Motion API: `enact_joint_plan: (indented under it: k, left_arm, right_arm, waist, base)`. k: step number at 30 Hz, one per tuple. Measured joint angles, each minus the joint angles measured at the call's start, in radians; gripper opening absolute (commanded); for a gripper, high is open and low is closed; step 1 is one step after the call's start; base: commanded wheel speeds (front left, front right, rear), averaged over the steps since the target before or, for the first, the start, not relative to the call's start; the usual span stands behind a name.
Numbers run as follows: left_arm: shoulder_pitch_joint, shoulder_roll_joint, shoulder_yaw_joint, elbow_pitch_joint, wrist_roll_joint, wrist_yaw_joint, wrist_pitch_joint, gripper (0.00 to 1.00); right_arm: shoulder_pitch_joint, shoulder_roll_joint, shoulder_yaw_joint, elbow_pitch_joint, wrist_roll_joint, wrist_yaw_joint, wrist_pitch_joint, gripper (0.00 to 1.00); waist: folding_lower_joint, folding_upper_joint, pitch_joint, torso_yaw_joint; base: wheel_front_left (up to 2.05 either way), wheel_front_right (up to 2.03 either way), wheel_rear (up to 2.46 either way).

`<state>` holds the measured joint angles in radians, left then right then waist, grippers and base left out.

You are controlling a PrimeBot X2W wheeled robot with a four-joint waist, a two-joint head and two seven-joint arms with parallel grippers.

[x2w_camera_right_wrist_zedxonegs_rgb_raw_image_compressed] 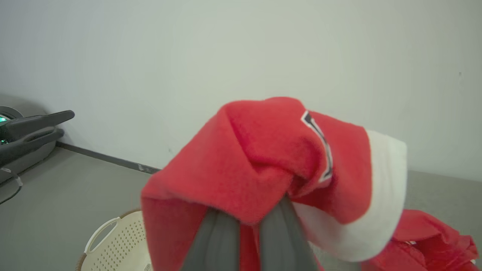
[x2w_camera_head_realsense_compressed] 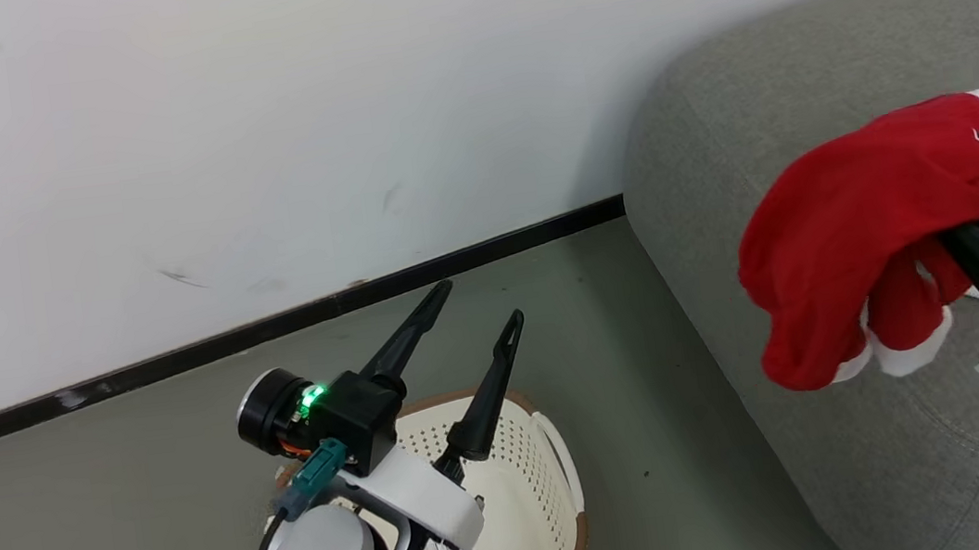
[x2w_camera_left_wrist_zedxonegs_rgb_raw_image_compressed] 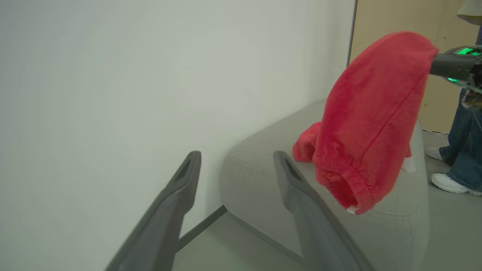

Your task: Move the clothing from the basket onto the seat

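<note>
Above the near-left corner of the seat point(x2w_camera_head_realsense_compressed: 714, 126), the right gripper point(x2w_camera_right_wrist_zedxonegs_rgb_raw_image_compressed: 248, 241) is clamped on one piece of the clothing point(x2w_camera_head_realsense_compressed: 858, 230). The red cloth is bunched over its two dark fingers point(x2w_camera_right_wrist_zedxonegs_rgb_raw_image_compressed: 214, 244) and hides their tips. The garment hangs down from the grip, with its white cuffs lowest, and it is near the cushion's top without clearly resting on it. A second red piece point(x2w_camera_left_wrist_zedxonegs_rgb_raw_image_compressed: 305, 146) lies on the seat top just behind the hanging one.

The left gripper point(x2w_camera_head_realsense_compressed: 479, 304) stands over the basket point(x2w_camera_head_realsense_compressed: 526, 495), well apart from the clothing. Its jaws are spread wide and there is nothing between them. The basket sits on the grey floor point(x2w_camera_head_realsense_compressed: 109, 527) just off the seat's left side, near the wall point(x2w_camera_head_realsense_compressed: 245, 109).

The head view shows both grippers, the basket and the seat corner together. The left wrist view shows the garment from the side as a long drooping sleeve, and past the seat's far edge it shows a person's jeans-clad legs point(x2w_camera_left_wrist_zedxonegs_rgb_raw_image_compressed: 461, 143) and white shoes point(x2w_camera_left_wrist_zedxonegs_rgb_raw_image_compressed: 450, 182). The right wrist view is the closest look at the grip. It shows a small dark-and-white emblem point(x2w_camera_right_wrist_zedxonegs_rgb_raw_image_compressed: 320, 146) on the cloth, a broad white band point(x2w_camera_right_wrist_zedxonegs_rgb_raw_image_compressed: 380, 195), and the basket's handle point(x2w_camera_right_wrist_zedxonegs_rgb_raw_image_compressed: 98, 235) below.
</note>
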<state>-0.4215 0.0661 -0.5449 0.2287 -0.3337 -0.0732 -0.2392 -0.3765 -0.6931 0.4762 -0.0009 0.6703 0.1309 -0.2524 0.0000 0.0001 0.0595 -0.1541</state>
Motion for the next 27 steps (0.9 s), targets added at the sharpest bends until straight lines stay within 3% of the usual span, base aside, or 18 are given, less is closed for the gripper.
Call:
enact_joint_plan:
  k: [16, 27]
  left_arm:
    - [0.023, -0.009, -0.063, 0.017, -0.010, -0.018, -0.002, 1.00]
    - [0.030, -0.011, -0.066, 0.012, -0.008, -0.012, -0.009, 1.00]
  right_arm:
    - [0.264, 0.083, -0.210, -0.024, -0.057, 0.000, 0.000, 0.00]
    - [0.326, 0.135, -0.271, -0.028, -0.078, 0.000, 0.000, 0.00]
  waist:
    - [0.0000, 0.0000, -0.015, -0.127]
    - [0.0000, 0.0000, -0.009, -0.200]
  base:
    - [0.00, 0.00, 0.00]
    - [0.00, 0.00, 0.00]
